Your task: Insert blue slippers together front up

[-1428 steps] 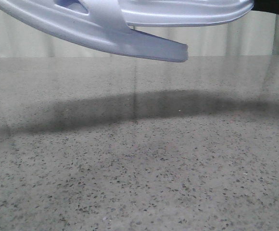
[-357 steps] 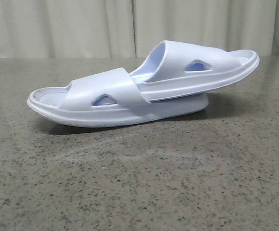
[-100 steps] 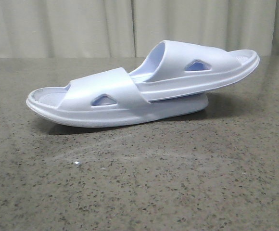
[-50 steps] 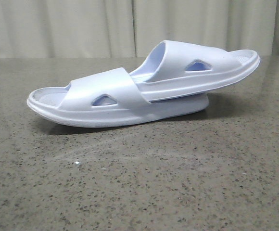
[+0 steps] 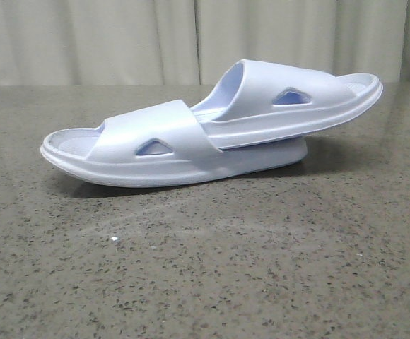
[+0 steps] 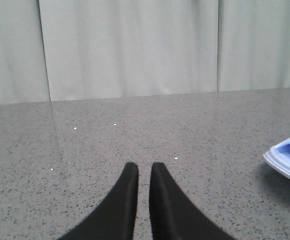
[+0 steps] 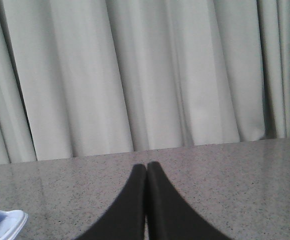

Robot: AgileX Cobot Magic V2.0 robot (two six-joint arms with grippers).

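Lying nested on the table (image 5: pixel 261 268), blue slippers (image 5: pixel 212 134) sit apart from both tools.

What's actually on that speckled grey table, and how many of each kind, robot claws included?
Pale blue moulded foam slide slippers: 2, the lower slipper lying on the table with the upper slipper tucked under its strap.
Black end effectors: 2, the left end effector and the right end effector, neither holding anything.
Total: 4
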